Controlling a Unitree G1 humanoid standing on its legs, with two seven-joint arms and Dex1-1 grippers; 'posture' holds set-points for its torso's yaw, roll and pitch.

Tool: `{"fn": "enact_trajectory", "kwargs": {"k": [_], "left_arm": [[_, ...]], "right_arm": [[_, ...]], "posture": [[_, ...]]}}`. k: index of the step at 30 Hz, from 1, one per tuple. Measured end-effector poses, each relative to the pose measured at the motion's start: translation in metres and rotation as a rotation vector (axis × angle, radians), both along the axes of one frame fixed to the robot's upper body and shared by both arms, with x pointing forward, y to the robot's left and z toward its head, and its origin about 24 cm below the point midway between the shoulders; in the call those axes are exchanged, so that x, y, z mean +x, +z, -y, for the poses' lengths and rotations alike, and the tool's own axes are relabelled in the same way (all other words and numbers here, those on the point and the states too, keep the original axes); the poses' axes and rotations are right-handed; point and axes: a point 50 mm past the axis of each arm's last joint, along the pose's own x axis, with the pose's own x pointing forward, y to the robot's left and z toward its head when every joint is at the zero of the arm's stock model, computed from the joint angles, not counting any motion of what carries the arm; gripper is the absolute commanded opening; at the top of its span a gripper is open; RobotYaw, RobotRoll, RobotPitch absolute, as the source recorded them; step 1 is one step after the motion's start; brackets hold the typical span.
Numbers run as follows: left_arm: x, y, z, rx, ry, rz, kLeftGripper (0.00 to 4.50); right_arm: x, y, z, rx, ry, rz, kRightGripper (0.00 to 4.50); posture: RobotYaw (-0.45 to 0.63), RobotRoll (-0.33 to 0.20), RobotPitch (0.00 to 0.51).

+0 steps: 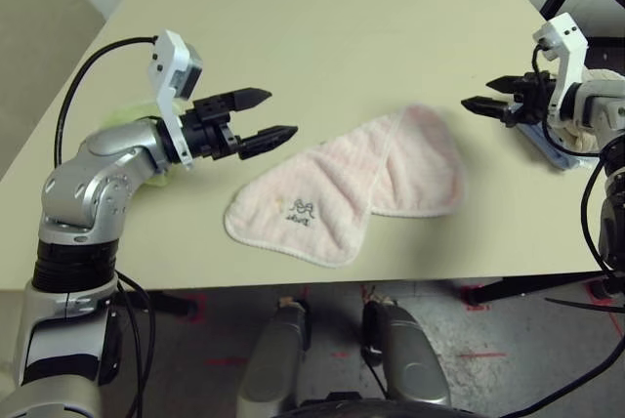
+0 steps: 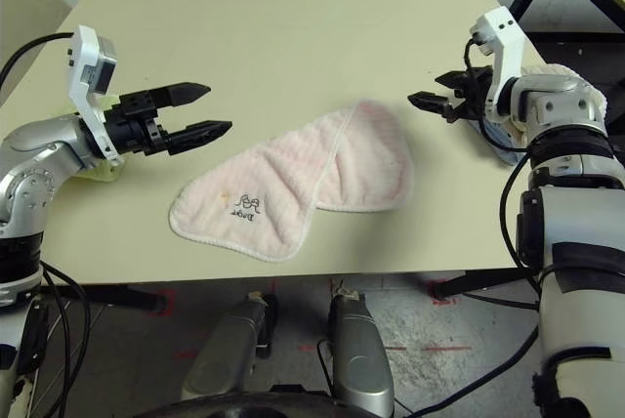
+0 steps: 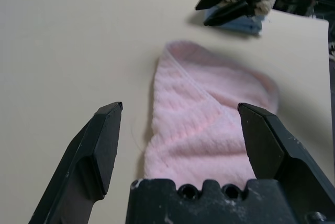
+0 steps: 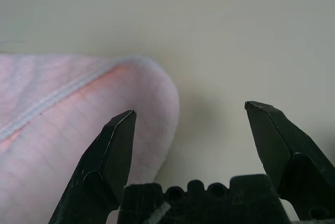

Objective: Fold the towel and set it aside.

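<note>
**Pink towel folded on the tabletop, both my pincers apart from it**

The towel lies flat near the front edge of the tabletop, folded over itself into a bent, boomerang-like shape; its white edging runs along the fold, and the small dark embroidered motif faces up on the lobe nearer my left side; nothing touches it. My left pincer hangs above the tabletop just beside the towel's left end, its two black fingers spread wide and holding nothing; a bit of light green cloth peeks out behind that forearm. My right pincer hovers near the towel's right end, fingers likewise parted and empty; beneath that wrist sit folded beige and blue towels at the tabletop's right edge.
</note>
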Motion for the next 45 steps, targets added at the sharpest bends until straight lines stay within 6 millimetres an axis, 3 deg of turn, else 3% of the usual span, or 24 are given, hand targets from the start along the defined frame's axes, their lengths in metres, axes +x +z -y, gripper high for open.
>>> {"fn": "enact_trajectory", "kwargs": {"k": [14, 15, 18, 22, 27, 40, 45], "left_arm": [[-0.015, 0.002, 0.005, 0.028, 0.023, -0.019, 4.50], [-0.016, 0.002, 0.004, 0.024, 0.030, -0.023, 4.50], [-0.017, 0.002, 0.003, 0.022, 0.042, -0.023, 4.50], [-0.017, 0.002, 0.004, 0.021, 0.053, -0.017, 4.50], [-0.017, 0.000, 0.005, 0.016, 0.055, -0.020, 4.50], [-0.012, -0.007, 0.017, 0.008, 0.007, -0.011, 4.50], [-0.007, -0.010, 0.021, 0.006, -0.008, -0.012, 4.50]], "right_arm": [[0.014, -0.027, -0.037, -0.012, -0.040, -0.043, 4.47], [0.015, -0.027, -0.037, -0.016, -0.051, -0.040, 4.31], [0.015, -0.028, -0.038, -0.018, -0.057, -0.035, 3.54], [0.011, -0.026, -0.039, -0.007, 0.046, -0.065, 2.02], [-0.004, -0.019, -0.021, -0.019, 0.210, -0.148, 0.03], [-0.062, -0.024, 0.031, -0.152, 0.416, -0.391, 0.03], [-0.069, -0.012, 0.034, -0.214, 0.414, -0.405, 1.59]], "posture": [[0.20, 0.000, 0.222], [0.20, 0.000, 0.222], [0.20, 0.000, 0.222], [0.20, 0.000, 0.221], [0.18, 0.000, 0.212], [0.12, 0.000, 0.191], [0.10, 0.000, 0.187]]}}
